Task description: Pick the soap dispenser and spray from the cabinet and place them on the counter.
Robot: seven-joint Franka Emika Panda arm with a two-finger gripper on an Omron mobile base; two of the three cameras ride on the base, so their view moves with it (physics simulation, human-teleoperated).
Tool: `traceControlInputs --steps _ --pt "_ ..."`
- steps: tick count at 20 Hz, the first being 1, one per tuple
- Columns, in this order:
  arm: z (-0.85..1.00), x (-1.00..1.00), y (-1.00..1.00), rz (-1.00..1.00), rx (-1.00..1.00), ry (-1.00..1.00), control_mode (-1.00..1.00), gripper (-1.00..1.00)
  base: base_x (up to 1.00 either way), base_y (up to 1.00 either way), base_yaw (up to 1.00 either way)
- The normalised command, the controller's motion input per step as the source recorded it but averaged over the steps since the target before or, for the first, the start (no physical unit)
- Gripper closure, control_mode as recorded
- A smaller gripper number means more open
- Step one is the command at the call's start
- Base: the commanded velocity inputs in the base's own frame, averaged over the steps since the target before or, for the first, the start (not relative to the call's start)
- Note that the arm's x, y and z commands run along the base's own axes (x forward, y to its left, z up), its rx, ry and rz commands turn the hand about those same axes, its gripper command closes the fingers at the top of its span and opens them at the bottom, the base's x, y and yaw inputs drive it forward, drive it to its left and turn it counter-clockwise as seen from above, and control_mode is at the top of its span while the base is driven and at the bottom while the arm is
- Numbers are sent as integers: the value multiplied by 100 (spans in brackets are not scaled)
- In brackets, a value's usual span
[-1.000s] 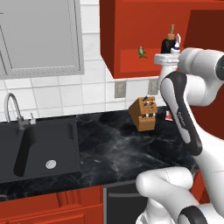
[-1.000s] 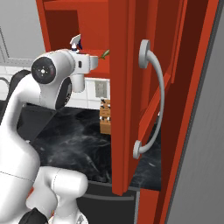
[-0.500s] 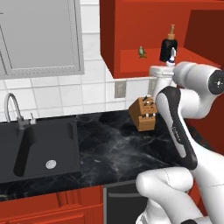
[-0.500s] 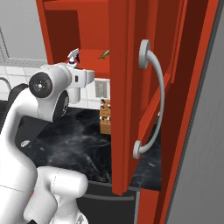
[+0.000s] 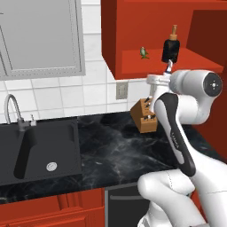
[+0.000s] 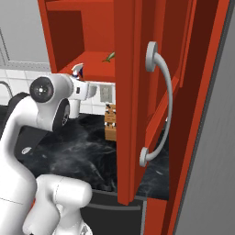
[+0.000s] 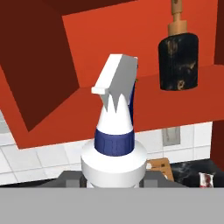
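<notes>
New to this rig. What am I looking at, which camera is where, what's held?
It is a rendered kitchen with a white robot arm on a driving base. Two cameras ride behind the arm, left and right; the third sits on the hand, looking along the jaws. The gripper is shut on the spray, a white bottle with a blue collar, carried just outside the open red cabinet. The soap dispenser stands on the cabinet shelf, with a small green item beside it. On the black counter stands a knife block, with the sink to the left.
</notes>
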Motion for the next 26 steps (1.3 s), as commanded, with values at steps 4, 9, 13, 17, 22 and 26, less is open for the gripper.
traceControlInputs --steps 4,9,13,17,22,26 --pt "-37 0 15 0 4 2 -100 100 0 0 0" --pt "-42 0 19 0 3 0 -100 100 0 0 0" --pt "-46 0 17 0 3 0 -100 100 0 0 0" --pt "-44 0 17 0 2 0 -100 100 0 0 0" --pt "-27 3 15 -1 0 4 -100 100 0 0 0" --pt "-17 5 15 -1 0 5 -100 100 0 0 0"
